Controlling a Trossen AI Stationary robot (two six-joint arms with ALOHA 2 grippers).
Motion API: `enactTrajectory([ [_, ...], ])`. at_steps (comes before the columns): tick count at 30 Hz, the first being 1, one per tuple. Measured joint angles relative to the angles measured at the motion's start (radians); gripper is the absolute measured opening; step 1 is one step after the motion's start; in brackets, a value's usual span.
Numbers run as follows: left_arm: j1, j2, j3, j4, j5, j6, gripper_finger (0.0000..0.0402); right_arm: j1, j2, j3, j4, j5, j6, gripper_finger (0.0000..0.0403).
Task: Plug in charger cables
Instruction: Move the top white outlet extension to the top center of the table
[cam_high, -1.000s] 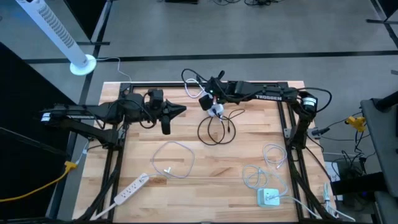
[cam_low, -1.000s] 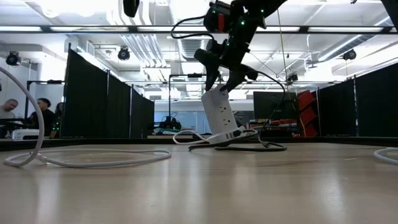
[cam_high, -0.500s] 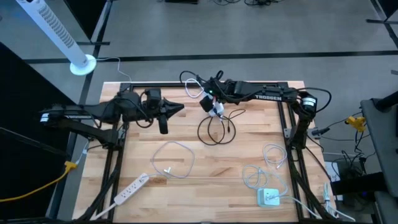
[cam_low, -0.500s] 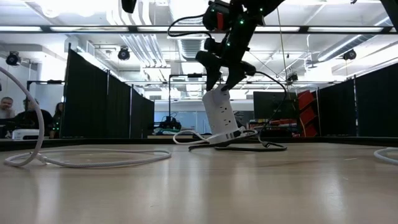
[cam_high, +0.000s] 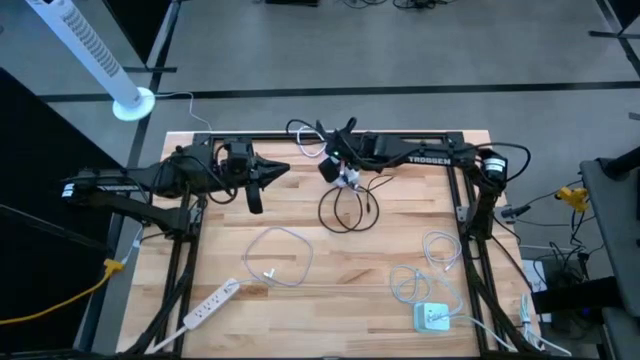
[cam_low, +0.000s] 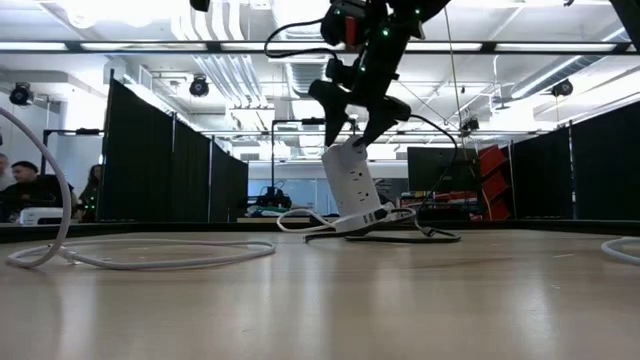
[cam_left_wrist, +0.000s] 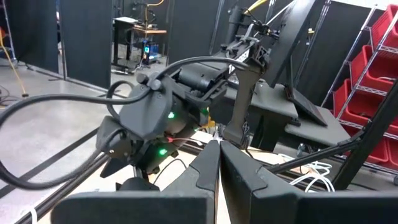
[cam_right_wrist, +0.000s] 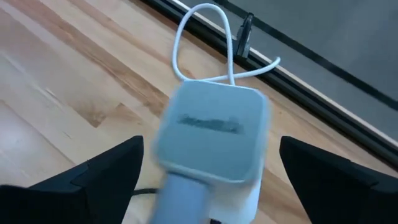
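High view reads "TROSSEN" on the right arm (cam_high: 430, 157), its fingers (cam_right_wrist: 99, 177) spread; left fingers (cam_left_wrist: 208, 171) pressed together.

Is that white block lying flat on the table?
No, the white block stands tilted on its lower end, under the right gripper, with its jaws open.

The right gripper (cam_low: 348, 118) is spreading its fingers wider above the white charger block (cam_low: 354, 187) and is shifting slightly left. The white charger block is tilting on the table, no longer clasped. The left gripper (cam_high: 272, 170), fingers pressed together, is holding still.
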Motion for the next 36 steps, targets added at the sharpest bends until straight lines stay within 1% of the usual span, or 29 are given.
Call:
enactTrajectory([
  [4,0.0,0.0,0.002,-0.018,0.0,-0.002,0.0,0.004,0.0,-0.002,0.008,0.005,0.018,0.036],
  [11,0.0,0.001,0.002,-0.055,0.0,-0.004,0.0,-0.004,0.073,-0.004,0.026,0.019,0.019,0.036],
  [14,0.0,0.001,0.002,-0.065,0.0,-0.004,0.0,-0.003,0.08,-0.005,0.005,0.039,0.029,0.0358],
  [16,0.0,0.001,0.002,-0.068,0.0,-0.004,0.0,-0.003,0.08,-0.005,0.011,0.04,0.006,0.034],
  [18,0.001,0.002,0.002,-0.07,0.0,0.003,0.0,-0.003,0.08,-0.005,0.013,0.035,-0.026,0.0298],
  [19,0.001,0.003,0.002,-0.07,0.0,0.012,0.0,-0.006,0.078,-0.005,0.014,0.02,-0.04,0.029],
  [22,0.006,0.003,0.002,-0.07,-0.001,0.023,0.0,-0.011,0.074,-0.004,0.017,-0.045,-0.078,0.0295],
  [26,0.008,0.003,0.002,-0.07,0.0,0.023,0.0,-0.004,0.039,-0.007,0.0,-0.061,-0.147,0.0295],
  [29,0.007,0.003,0.002,-0.063,0.034,0.025,0.0,-0.01,-0.027,-0.006,0.01,-0.029,-0.174,0.0295],
  [34,0.006,0.025,-0.001,-0.015,0.1,-0.002,0.0,-0.054,-0.125,-0.009,-0.005,0.121,-0.258,0.0295],
  [36,0.004,0.044,-0.002,0.006,0.104,-0.02,0.0,-0.076,-0.141,-0.01,-0.037,0.149,-0.262,0.0295],
])
